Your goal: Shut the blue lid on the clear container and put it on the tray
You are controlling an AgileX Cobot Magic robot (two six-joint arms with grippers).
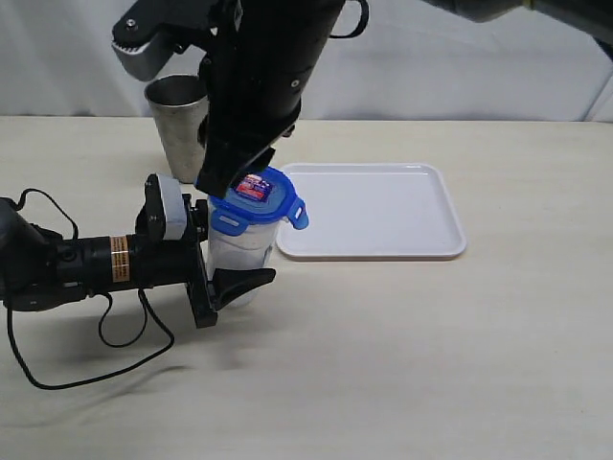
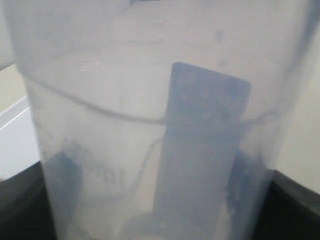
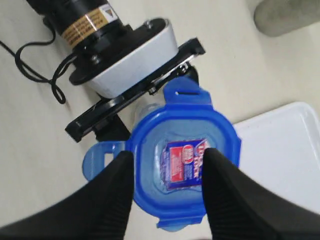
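The clear container [image 1: 241,251] stands upright on the table, just left of the tray [image 1: 383,216]. My left gripper [image 1: 235,244] is shut on it from the side, one jaw on each side of it. Up close, the container [image 2: 150,125] fills the left wrist view, with its label showing through. The blue lid [image 1: 259,196] sits on the container's mouth, its flaps sticking outward. My right gripper [image 3: 167,155] hovers just above the lid [image 3: 185,200], open, its fingers spanning the red sticker. In the exterior view the right gripper [image 1: 230,182] comes down from above.
A grey metal tumbler [image 1: 179,125] stands behind the container, near the right arm. The white tray [image 3: 285,150] lies flat with nothing on it. The left arm's black cable [image 1: 96,335] loops over the table at the front left.
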